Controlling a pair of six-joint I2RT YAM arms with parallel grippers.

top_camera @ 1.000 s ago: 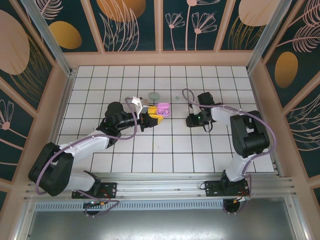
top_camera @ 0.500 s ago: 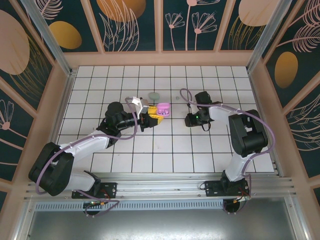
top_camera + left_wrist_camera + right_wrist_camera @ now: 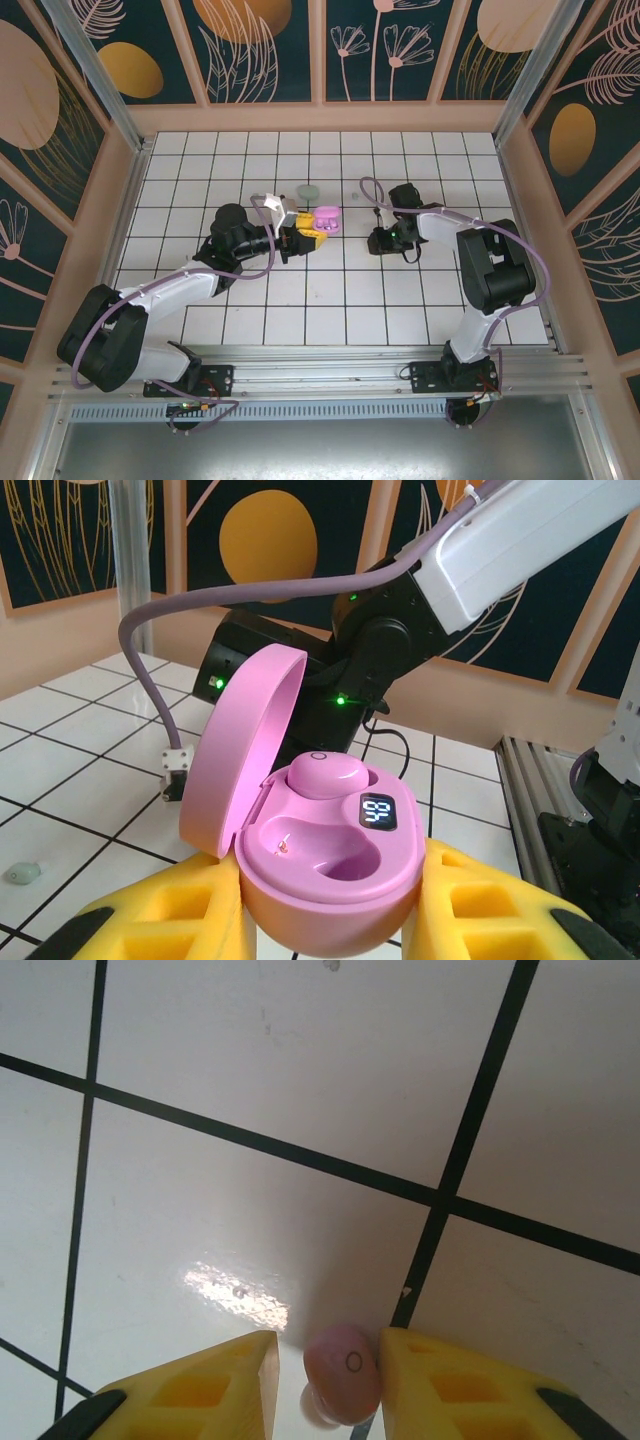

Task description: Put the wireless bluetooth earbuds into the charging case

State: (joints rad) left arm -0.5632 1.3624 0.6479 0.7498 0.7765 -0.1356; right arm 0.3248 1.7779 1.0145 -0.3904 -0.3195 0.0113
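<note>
Gripping glossy rounded pink case, left hand; right hand loosely straddles smooth pink earbud.

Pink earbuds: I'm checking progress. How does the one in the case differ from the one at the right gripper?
The seated earbud rests in the far socket of the open pink charging case; the loose earbud is outside it, over the white tiles. No finger touches the seated earbud; the loose earbud lies between the right gripper's fingers, against one of them. Both are rounded and pink.
</note>
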